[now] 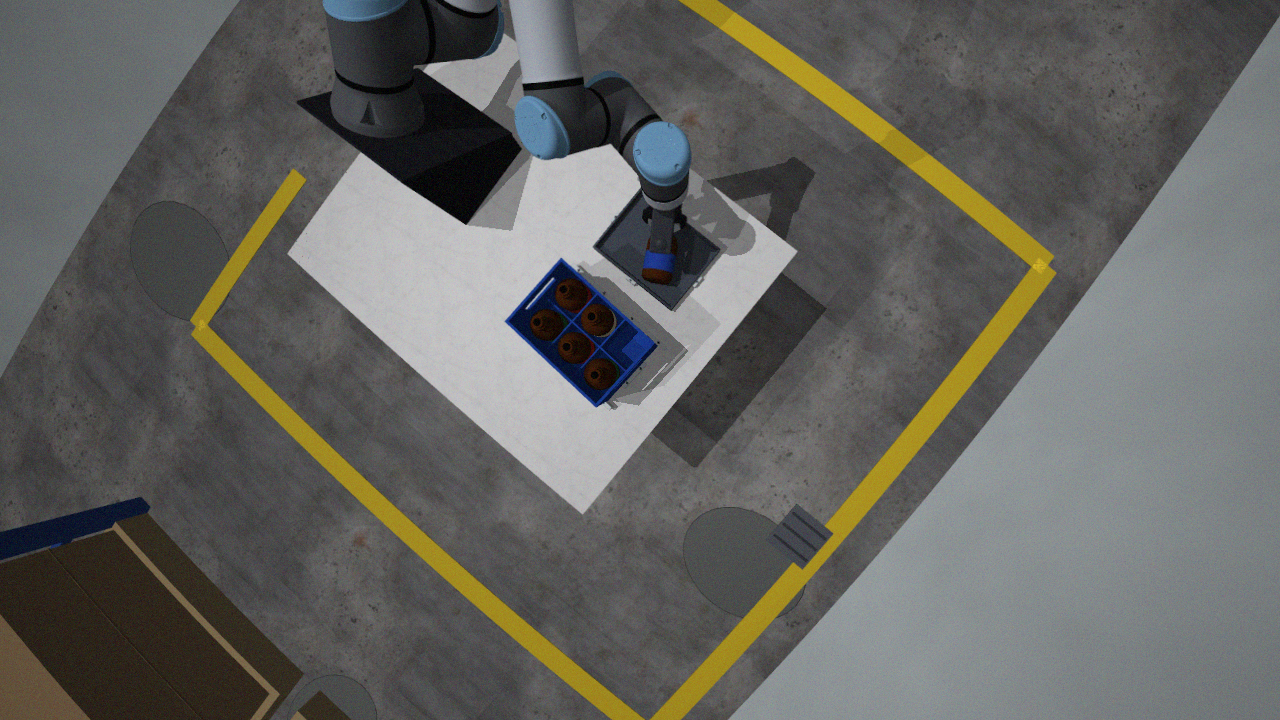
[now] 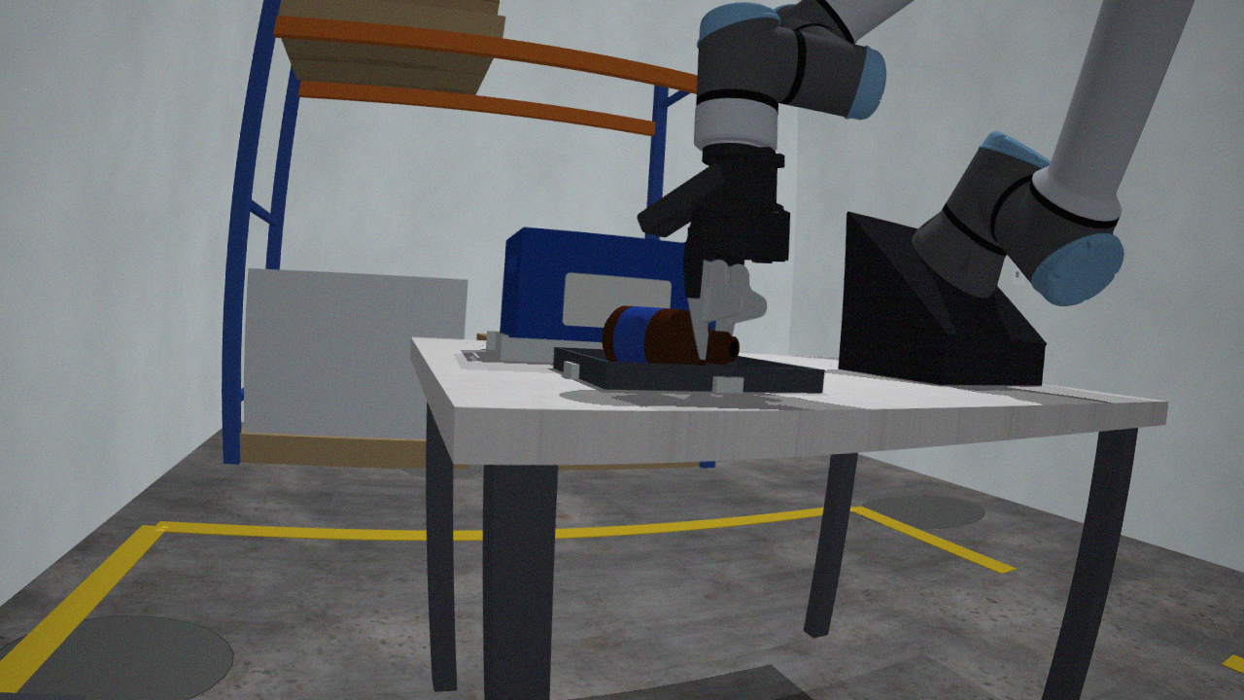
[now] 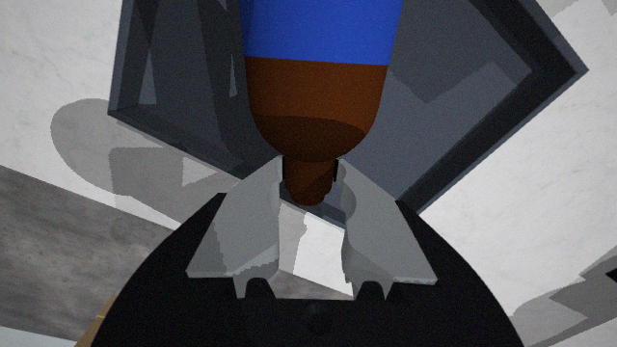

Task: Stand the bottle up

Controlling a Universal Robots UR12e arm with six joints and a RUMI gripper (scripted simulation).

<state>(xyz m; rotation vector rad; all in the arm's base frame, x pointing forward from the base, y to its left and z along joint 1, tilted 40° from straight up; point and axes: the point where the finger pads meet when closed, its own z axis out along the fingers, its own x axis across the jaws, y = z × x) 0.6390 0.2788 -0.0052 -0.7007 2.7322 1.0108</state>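
A brown bottle with a blue label (image 2: pixel 665 334) lies on its side over the dark grey tray (image 2: pixel 687 372), and it also shows in the overhead view (image 1: pixel 661 257) and the wrist view (image 3: pixel 313 96). My gripper (image 3: pixel 308 159) is shut on the bottle's neck and comes down on it from above (image 2: pixel 712 326). The bottle's neck end looks slightly raised off the tray. The blue crate (image 1: pixel 581 329) stands on the white table beside the tray. It holds several upright brown bottles, and one corner cell (image 1: pixel 633 345) is empty.
The arm's black base block (image 2: pixel 930 317) stands at the back of the table. A blue shelf rack with boxes (image 2: pixel 391 52) stands behind the table. Yellow floor lines (image 1: pixel 939 376) run around the table.
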